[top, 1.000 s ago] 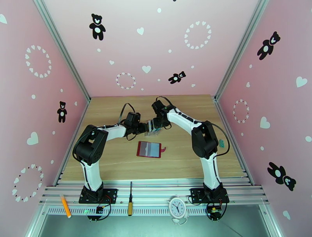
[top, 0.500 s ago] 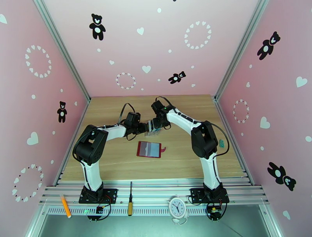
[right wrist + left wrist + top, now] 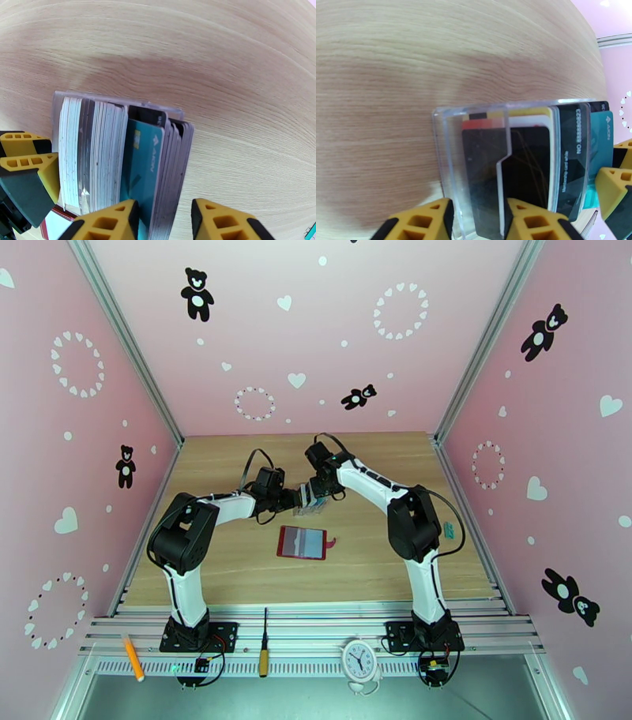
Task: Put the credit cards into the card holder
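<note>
Left wrist: left gripper (image 3: 478,211) clamps clear card rack (image 3: 448,134). Right wrist: right gripper (image 3: 164,219) straddles teal card (image 3: 144,165), grip undeterminable. Red wallet (image 3: 302,542) lies open nearby.

Left pincer (image 3: 300,500) faces right pincer (image 3: 318,496); elbows outward.

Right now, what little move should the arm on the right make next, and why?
Probably close the right gripper on the teal card and draw it out. Its open jaws straddle that card in the clear rack, held by the left gripper, and the red card holder lies open nearby.
</note>
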Controlling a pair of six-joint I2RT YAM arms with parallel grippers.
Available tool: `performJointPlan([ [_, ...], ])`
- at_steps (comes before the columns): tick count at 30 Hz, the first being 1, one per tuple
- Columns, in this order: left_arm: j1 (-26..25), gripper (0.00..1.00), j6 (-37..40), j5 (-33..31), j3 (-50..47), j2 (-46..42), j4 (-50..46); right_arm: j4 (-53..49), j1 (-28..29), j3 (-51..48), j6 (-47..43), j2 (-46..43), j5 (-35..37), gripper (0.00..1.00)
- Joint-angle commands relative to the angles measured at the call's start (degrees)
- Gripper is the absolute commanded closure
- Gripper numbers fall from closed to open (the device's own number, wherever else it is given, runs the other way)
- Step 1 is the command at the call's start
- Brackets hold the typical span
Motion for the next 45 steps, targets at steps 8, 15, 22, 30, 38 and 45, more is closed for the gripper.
performJointPlan([
  [8, 0.30, 0.60, 0.66, -1.69, 0.17, 2.04, -4.83, -4.27, -0.81, 1.90, -1.18, 1.27, 4.36, 0.66],
  [15, 0.33, 0.60, 0.58, -1.66, 0.25, 2.00, -4.91, -4.42, -0.81, 2.20, -1.35, 1.06, 4.50, 0.71],
  [22, 0.27, 0.59, 0.57, -1.38, 0.25, 2.13, -4.81, -3.17, -0.81, 4.08, -0.74, 1.59, -0.43, 0.58],
  [30, 0.30, 0.60, 0.57, -1.27, 0.26, 2.17, -4.83, -3.90, -1.34, 7.96, -0.50, 4.86, -2.96, 0.58],
  [38, 0.27, 0.60, 0.55, -1.12, 0.39, 2.39, -4.83, -4.24, -1.49, 10.27, -0.39, 7.58, -3.62, 0.58],
  [45, 0.27, 0.59, 0.49, -1.13, 0.43, 2.40, -4.82, -4.68, -2.10, 10.85, -0.22, 9.13, -2.47, 0.58],
])
